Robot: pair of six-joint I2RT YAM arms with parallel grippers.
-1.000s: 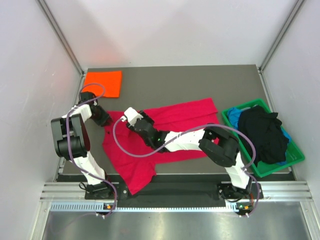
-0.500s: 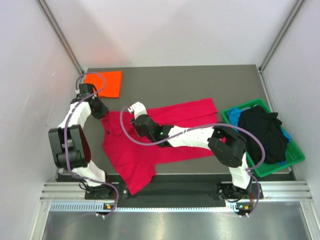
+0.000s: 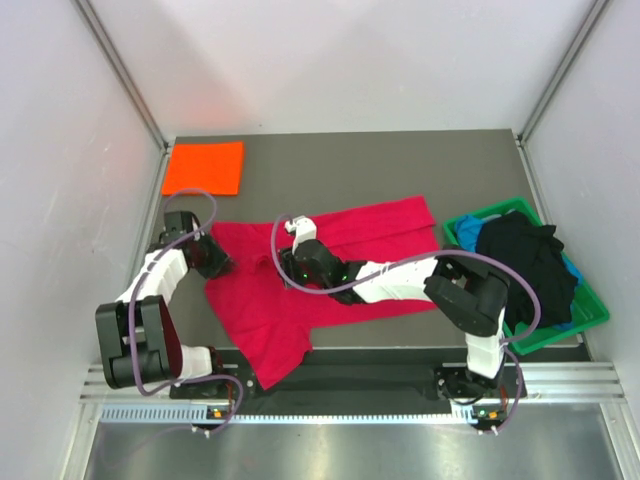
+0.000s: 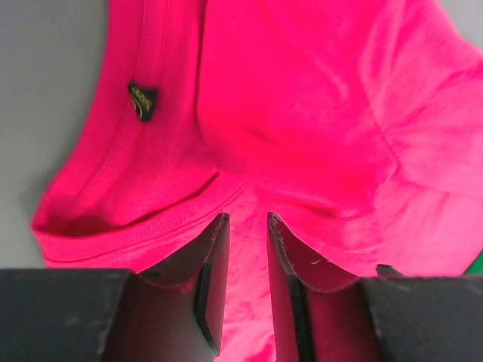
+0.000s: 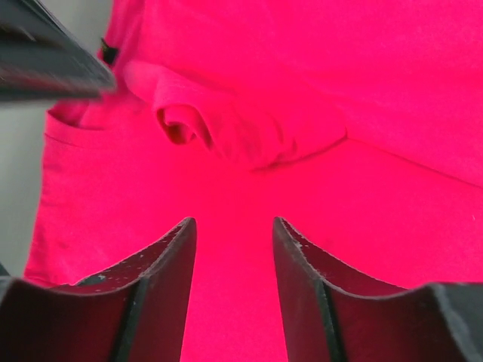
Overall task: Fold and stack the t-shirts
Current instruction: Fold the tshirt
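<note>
crimson shirt [image 3: 255,315]: top view, spread on the table just left of the green bin [image 3: 480,212]
orange shirt [image 3: 205,167]: folded, well left of the bin and farther back
black shirt [image 3: 525,260]: heaped inside the bin
left gripper [image 3: 222,265]: at the crimson edge farthest from the bin
right gripper [image 3: 288,268]: above the crimson cloth, nearer the bin
left wrist view: fingers [image 4: 215,249] narrowly parted, collar [image 4: 136,219] just ahead
right wrist view: fingers [image 5: 170,256] partly open over a crimson fold [image 5: 226,132]
</note>
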